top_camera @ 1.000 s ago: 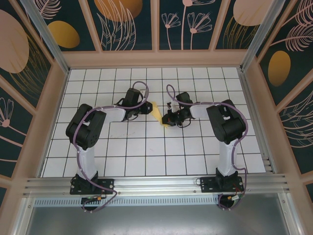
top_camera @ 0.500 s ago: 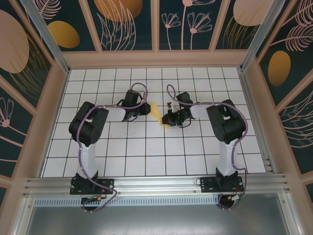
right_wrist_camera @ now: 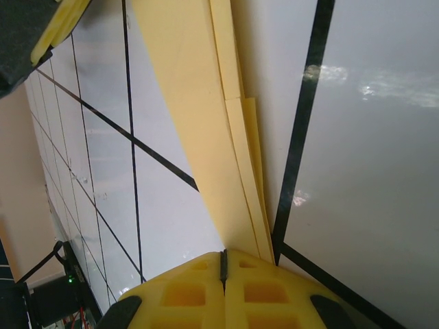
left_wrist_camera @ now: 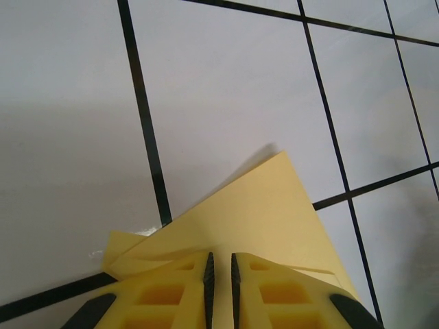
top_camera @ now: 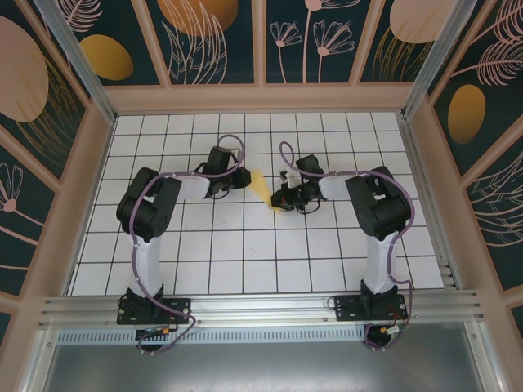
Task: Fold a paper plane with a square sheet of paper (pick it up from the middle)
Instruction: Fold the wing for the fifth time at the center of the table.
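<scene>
The paper plane [top_camera: 260, 186] is a slim yellow wedge lying on the white tiled floor between my two grippers. My left gripper [top_camera: 243, 180] is at its wide end. In the left wrist view the jaws [left_wrist_camera: 220, 255] stand a narrow slit apart, with yellow paper [left_wrist_camera: 264, 205] in the slit and spreading to both sides. My right gripper [top_camera: 279, 201] is at the narrow end. There the jaws [right_wrist_camera: 223, 253] are shut tight, and the layered paper [right_wrist_camera: 195, 103] runs under the right-hand finger.
Black grid lines cross the floor [top_camera: 245, 245]. Beige walls [top_camera: 90, 163] with dark flower panels close in the back and both sides. A finger of the left gripper [right_wrist_camera: 58, 27] shows at the top left of the right wrist view.
The left arm's wrist has crept slightly toward the back wall. The paper plane and the right arm stay where they were.
</scene>
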Controlling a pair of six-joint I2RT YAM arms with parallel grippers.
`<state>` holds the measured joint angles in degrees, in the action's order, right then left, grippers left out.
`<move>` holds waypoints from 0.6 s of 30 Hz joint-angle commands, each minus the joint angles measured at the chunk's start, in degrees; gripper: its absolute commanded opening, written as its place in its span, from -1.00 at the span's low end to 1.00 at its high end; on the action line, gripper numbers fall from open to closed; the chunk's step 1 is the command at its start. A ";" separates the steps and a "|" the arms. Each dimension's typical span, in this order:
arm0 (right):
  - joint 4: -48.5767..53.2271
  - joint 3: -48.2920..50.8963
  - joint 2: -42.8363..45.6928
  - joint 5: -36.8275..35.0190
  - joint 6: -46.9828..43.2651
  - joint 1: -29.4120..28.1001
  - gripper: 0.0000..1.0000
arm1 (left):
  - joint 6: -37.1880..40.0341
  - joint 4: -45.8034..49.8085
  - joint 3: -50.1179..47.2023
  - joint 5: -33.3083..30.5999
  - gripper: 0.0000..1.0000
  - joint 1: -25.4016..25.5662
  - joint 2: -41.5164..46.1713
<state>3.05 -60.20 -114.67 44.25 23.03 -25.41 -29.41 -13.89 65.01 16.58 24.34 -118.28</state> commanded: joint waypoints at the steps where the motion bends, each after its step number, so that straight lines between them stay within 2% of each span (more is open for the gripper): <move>1: 9.30 4.56 -3.56 -8.16 -0.11 0.70 -1.00 | -1.16 2.11 0.84 -5.61 -0.61 -3.68 -3.18; 8: 8.61 5.73 -3.46 -8.06 0.33 0.97 -1.00 | -1.05 5.61 5.37 -5.82 -0.56 -5.82 -2.96; 11: 8.07 5.61 -3.36 -7.51 0.96 0.97 -1.00 | -0.85 5.62 6.18 -3.56 -0.55 -5.86 -0.94; 18: 7.90 5.55 -3.38 -7.29 1.40 0.97 -1.00 | -8.40 -5.92 -4.24 4.81 -0.57 -4.44 8.79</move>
<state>0.36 -58.72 -114.32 44.88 24.36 -25.15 -33.80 -13.69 63.81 16.86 18.59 -113.93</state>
